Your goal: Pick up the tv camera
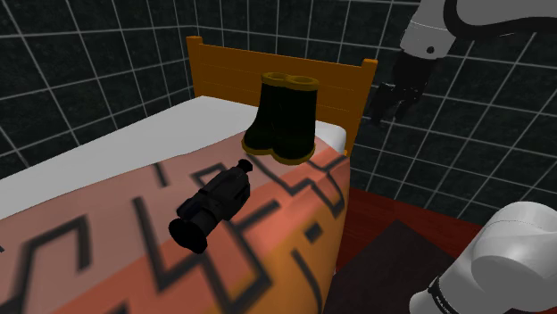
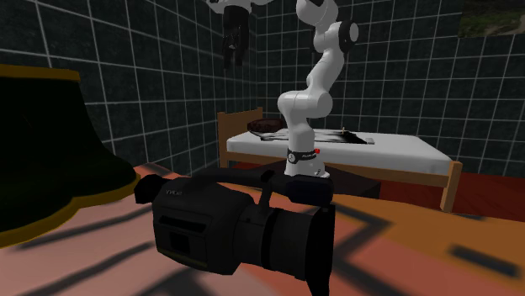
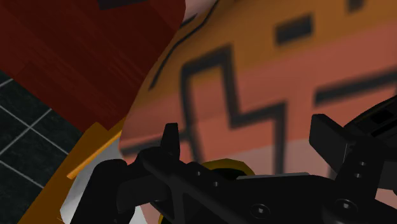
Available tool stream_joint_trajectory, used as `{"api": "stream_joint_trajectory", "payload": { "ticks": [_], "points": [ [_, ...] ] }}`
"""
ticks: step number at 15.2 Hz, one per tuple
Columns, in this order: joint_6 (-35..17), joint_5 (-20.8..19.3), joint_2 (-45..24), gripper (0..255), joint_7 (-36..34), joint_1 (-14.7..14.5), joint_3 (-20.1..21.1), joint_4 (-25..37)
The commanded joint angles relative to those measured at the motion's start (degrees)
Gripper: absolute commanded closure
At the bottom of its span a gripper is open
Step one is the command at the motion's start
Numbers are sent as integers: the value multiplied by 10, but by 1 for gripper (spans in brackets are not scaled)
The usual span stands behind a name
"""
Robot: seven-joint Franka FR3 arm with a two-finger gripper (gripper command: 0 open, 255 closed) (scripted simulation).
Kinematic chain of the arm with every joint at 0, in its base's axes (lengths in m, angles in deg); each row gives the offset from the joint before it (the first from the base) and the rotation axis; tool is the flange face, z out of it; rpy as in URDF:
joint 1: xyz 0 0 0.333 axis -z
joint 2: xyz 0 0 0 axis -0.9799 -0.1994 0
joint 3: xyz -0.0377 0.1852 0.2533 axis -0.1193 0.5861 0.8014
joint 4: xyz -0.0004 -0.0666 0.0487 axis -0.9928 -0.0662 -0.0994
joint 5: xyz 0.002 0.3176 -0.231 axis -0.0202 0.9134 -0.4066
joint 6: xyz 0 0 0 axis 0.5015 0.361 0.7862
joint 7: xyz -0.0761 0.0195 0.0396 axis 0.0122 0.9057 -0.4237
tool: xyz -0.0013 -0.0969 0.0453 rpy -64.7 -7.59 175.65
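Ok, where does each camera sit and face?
Shoulder: beside the arm, looking down over the bed at tv camera and boots; tool upper right.
Second exterior: low on the bed beside the tv camera, facing the arm.
Wrist: above the open tool, looking down at the bed's edge.
Both exteriors share the tv camera.

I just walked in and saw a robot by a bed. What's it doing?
The white robot arm is meant to pick up the black video camera, which lies on the bed's patterned blanket. Its gripper hangs open in the air beside the headboard, holding nothing. Black boots stand near the headboard.
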Motion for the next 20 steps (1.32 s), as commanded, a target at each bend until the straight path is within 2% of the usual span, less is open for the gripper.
{"api": "stream_joint_trajectory", "payload": {
  "ticks": [1,6,12,16,20],
  "points": [
    [0,0,0,0,0,0,0,0],
    [-28,45,-31,0,-126,1,74,-10],
    [-68,89,-103,0,-274,7,160,11],
    [-96,104,-170,0,-373,17,215,45],
    [-122,102,-250,0,-475,30,268,93]
  ]
}}
